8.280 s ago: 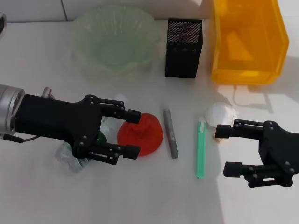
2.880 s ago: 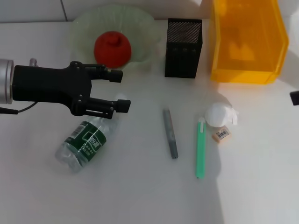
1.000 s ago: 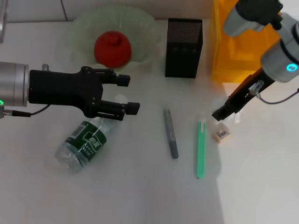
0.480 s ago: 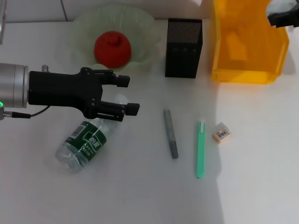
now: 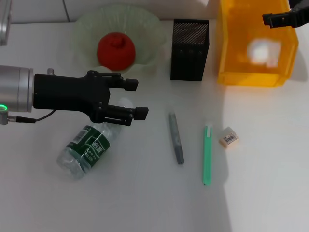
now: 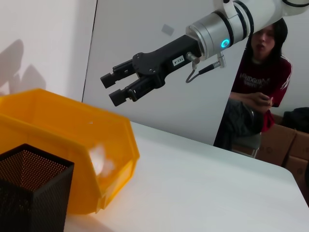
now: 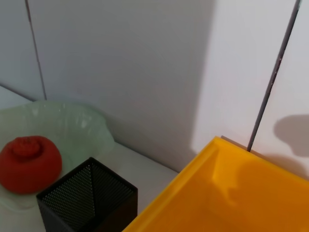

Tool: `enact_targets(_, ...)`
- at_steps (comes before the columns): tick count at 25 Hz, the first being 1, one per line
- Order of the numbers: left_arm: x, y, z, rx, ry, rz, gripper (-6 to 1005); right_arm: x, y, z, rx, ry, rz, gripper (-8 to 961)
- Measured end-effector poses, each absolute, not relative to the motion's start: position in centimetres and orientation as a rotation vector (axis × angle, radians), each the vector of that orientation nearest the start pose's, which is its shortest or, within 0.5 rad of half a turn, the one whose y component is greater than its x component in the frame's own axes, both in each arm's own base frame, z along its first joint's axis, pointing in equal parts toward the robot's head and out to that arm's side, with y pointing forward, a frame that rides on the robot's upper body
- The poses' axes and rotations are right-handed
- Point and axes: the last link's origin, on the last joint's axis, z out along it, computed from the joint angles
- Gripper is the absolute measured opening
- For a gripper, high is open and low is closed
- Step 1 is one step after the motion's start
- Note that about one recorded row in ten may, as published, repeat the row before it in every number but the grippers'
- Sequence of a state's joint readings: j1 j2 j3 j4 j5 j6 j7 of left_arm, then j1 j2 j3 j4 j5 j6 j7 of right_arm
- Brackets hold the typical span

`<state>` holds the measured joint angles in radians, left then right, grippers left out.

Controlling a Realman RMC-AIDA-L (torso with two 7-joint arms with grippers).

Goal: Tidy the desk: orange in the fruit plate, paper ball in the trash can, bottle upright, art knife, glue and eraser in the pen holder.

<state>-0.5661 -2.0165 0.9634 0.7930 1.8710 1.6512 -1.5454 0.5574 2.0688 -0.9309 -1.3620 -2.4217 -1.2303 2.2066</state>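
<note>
The orange [image 5: 116, 48] lies in the pale green fruit plate [image 5: 87, 26]. The paper ball [image 5: 263, 50] shows as a white blur inside the yellow-orange trash can [image 5: 241, 72]. My right gripper [image 5: 268, 19] is above the can's far right; the left wrist view shows it [image 6: 113, 89] open and empty. My left gripper [image 5: 136, 99] is open just above the cap end of the bottle [image 5: 89, 147], which lies on its side. The grey art knife [image 5: 176, 137], green glue [image 5: 207, 154] and eraser [image 5: 228, 137] lie on the desk in front of the black mesh pen holder [image 5: 189, 48].
The right wrist view shows the orange [image 7: 29, 162], the plate [image 7: 72, 125], the pen holder [image 7: 87, 200] and the trash can [image 7: 217, 193] against the wall. A seated person [image 6: 258, 72] is beyond the desk's far side.
My right gripper carried the paper ball up from the desk over the trash can and let it go; the ball now shows inside the can. My left gripper shifted forward.
</note>
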Motion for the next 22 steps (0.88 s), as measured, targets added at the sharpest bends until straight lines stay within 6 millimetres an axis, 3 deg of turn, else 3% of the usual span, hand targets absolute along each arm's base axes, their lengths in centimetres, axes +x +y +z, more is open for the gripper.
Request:
enact_targets(4,-21.5,33.9,1.5,-2.954,-0.502,-0.655,843,20.7,40.7,10.3,-2.248,0.718,0.124,749)
enact_targets(8,-21.3,34.2,1.9,-2.933,-0.542,-0.664,843,20.9,38.8,10.8,-2.281,0.716,0.211,851)
enact_targets(14,-19.4,35.7,4.0,-2.856,-0.782,-0.549,843,22.7,32.1,10.1,-2.47,0.645,0.434,852)
enact_targets(17,-17.7,36.5,4.5,-2.798,-0.872,-0.404,842,24.2,28.6,8.6,-2.594,0.582,0.56,851)
enact_targets(19,-16.3,37.2,4.5,-2.762,-0.904,-0.268,842,26.2,25.8,6.9,-2.658,0.581,0.732,851)
enact_targets(22,-15.0,37.6,3.4,-2.754,-0.922,-0.125,842,27.6,24.5,5.9,-2.66,0.59,0.847,851)
